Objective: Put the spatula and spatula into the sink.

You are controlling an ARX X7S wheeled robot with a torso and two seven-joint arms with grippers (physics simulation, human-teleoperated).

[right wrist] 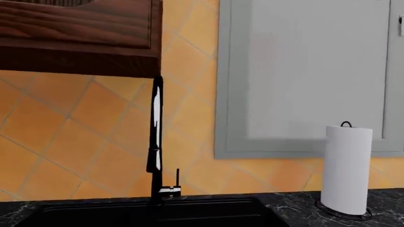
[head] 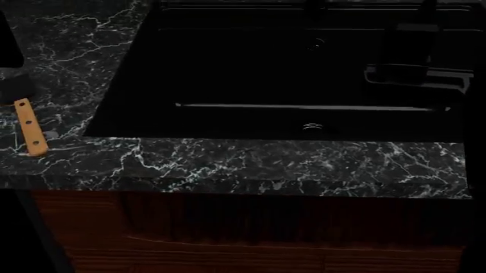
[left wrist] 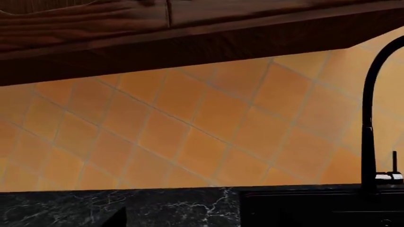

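The black marble tabletop filled the head view, white-veined, with a dark wood cabinet front below its near edge. The sink, a glossy black basin sunk into the tabletop, held a thin pale ridge line and a round metal drain near its front wall; no spatula was seen lying in it. The right arm's pincer showed as a dark shape over the far right part of the basin, too dark against the black sink to tell whether its jaws were apart or together. The left arm showed only as a dark mass at the head view's left edge, over the tabletop and well apart from the right pincer, across the basin from it; its jaws could not be made out either. One spatula lay on the tabletop outside the sink, its light wooden handle with dark rivets showing, the black blade end in view just below that dark mass. A second spatula was not seen in any view. Both wrist views faced the orange tiled wall; the black faucet rose behind the sink, a white paper towel roll stood on the tabletop beside it, below a grey window frame.
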